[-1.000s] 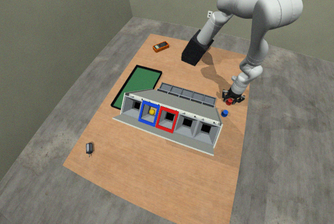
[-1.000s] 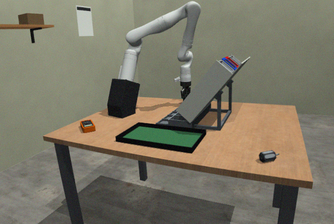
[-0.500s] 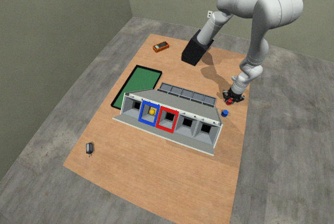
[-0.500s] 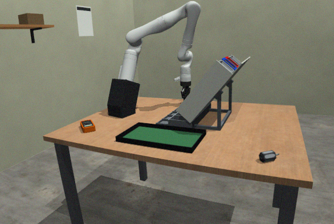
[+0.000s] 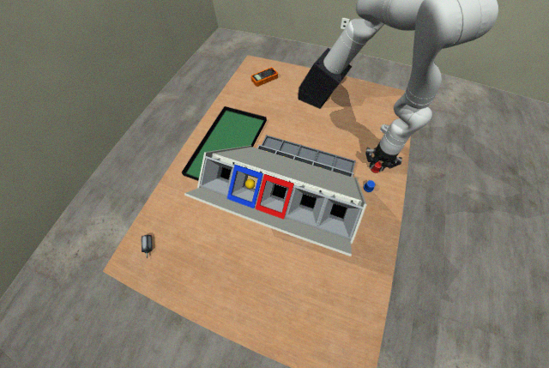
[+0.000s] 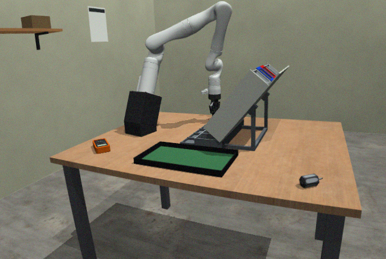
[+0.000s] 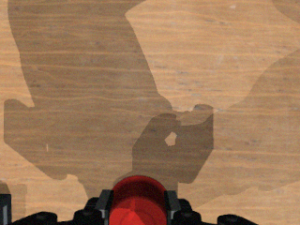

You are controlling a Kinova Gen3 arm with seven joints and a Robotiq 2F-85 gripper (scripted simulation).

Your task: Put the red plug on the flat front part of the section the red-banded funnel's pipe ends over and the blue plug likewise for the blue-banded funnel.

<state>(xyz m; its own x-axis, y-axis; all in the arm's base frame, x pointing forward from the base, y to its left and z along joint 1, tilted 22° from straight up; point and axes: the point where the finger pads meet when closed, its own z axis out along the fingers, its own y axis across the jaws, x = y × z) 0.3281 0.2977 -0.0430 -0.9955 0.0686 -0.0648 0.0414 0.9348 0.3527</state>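
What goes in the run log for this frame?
phase: grasp | gripper: shut on red plug | blue plug: on table | marble: in blue-banded funnel

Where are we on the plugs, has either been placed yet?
Neither is placed. A yellow marble sits in the blue funnel, so probing has begun. The pincer is shut on the red plug, low over the table. The blue plug waits on the table.

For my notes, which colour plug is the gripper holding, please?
Red plug, clearest in the wrist view.
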